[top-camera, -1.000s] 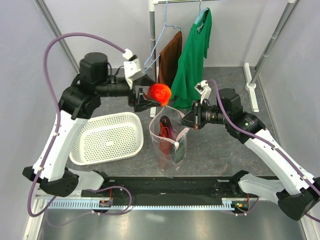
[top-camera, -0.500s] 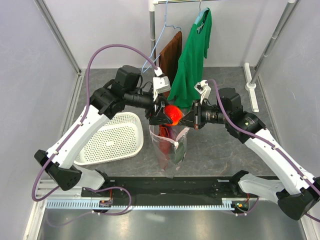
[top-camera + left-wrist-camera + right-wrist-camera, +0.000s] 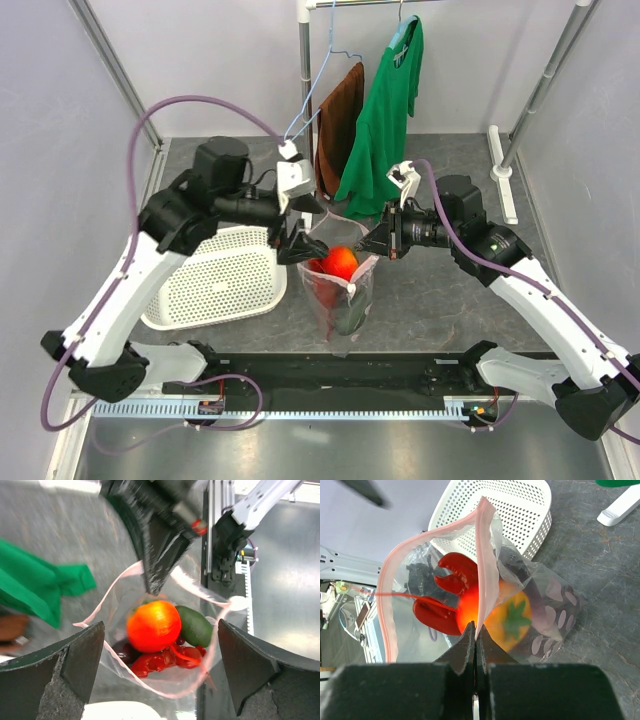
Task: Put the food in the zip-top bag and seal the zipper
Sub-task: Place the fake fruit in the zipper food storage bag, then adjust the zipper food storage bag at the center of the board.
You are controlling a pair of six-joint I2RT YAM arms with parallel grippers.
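1. zip-top bag (image 3: 338,300) stands upright mid-desk (image 3: 450,290), mouth open upward; white perforated basket (image 3: 215,275) is just left of it, and I cannot tell if they touch.
2. Inside the bag: tomato (image 3: 153,626) on top, avocado piece (image 3: 194,626) touching its side, lobster (image 3: 161,661) and eggplant underneath.
3. right gripper (image 3: 476,641) is clenched on the pink zipper (image 3: 481,555) at the right side of the mouth, holding that edge up.
4. left gripper (image 3: 298,232) is released, jaws spread wide with nothing between them, and hangs at the left side of the mouth, above the food.
5. Around: green shirt (image 3: 385,110), brown cloth (image 3: 338,115) and blue hanger (image 3: 315,95) hang on the rack (image 3: 304,50) just far of the bag.
6. In the way: the right gripper's tip sits over the mouth rim, and the pinched zipper fold crosses part of the opening.
7. Versus earlier: one second ago the tomato was gripped by the left gripper, far of the basket; half a second ago it was over the mouth; now it is in the bag, and that gripper has let go and drawn left. Right gripper, bag and basket are unchanged.
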